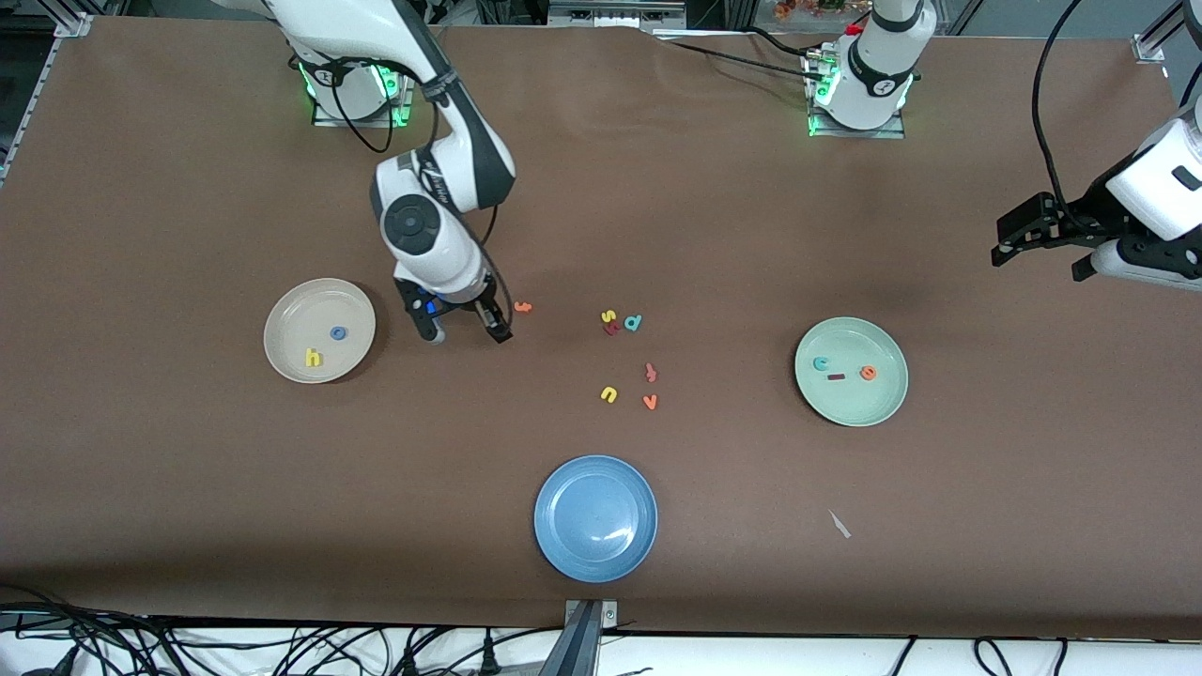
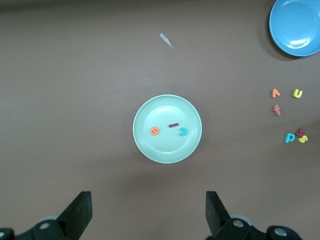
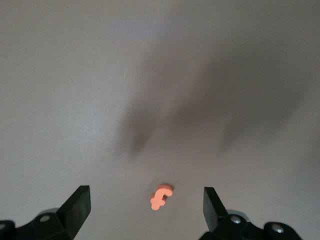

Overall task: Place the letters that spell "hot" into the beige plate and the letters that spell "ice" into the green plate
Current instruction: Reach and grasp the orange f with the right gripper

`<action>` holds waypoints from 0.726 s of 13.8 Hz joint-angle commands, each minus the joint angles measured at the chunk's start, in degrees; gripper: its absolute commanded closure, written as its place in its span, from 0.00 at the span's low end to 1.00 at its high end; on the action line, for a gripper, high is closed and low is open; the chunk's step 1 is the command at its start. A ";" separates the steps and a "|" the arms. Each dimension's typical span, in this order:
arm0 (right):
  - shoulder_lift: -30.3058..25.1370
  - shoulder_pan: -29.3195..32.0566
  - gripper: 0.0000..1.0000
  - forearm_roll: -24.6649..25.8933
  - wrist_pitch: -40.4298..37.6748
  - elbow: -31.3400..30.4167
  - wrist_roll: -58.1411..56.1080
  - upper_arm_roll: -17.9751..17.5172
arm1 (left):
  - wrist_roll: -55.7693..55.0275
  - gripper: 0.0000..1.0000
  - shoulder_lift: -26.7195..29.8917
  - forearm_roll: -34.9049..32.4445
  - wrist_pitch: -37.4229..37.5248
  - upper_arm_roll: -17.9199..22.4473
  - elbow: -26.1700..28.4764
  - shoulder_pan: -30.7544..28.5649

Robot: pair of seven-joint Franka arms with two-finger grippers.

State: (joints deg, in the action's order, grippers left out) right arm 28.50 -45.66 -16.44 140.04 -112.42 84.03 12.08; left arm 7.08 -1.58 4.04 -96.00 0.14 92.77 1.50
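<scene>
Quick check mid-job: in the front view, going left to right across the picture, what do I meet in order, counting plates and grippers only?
beige plate → right gripper, open, low over the table beside the orange t → blue plate → green plate → left gripper, open, waiting over the left arm's end of the table.

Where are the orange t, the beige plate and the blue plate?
orange t (image 1: 523, 307), front view, its middle.
beige plate (image 1: 293, 319), front view, bare inner floor.
blue plate (image 1: 595, 518), front view, its centre.
</scene>
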 commanded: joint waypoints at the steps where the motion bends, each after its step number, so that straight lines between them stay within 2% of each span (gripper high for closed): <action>1: 3.39 -2.41 0.00 -0.17 3.21 1.33 4.82 0.23 | 0.65 0.00 1.58 -1.66 -0.42 -0.31 1.28 0.34; 10: 6.82 -4.26 0.05 -1.84 4.98 2.56 6.67 0.05 | 0.56 0.00 1.40 -1.67 -0.15 -0.32 1.18 0.17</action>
State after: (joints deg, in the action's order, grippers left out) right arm 33.68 -48.89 -17.35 143.90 -111.18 89.44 12.01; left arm 7.10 -1.33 4.02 -96.00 -0.01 93.00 1.66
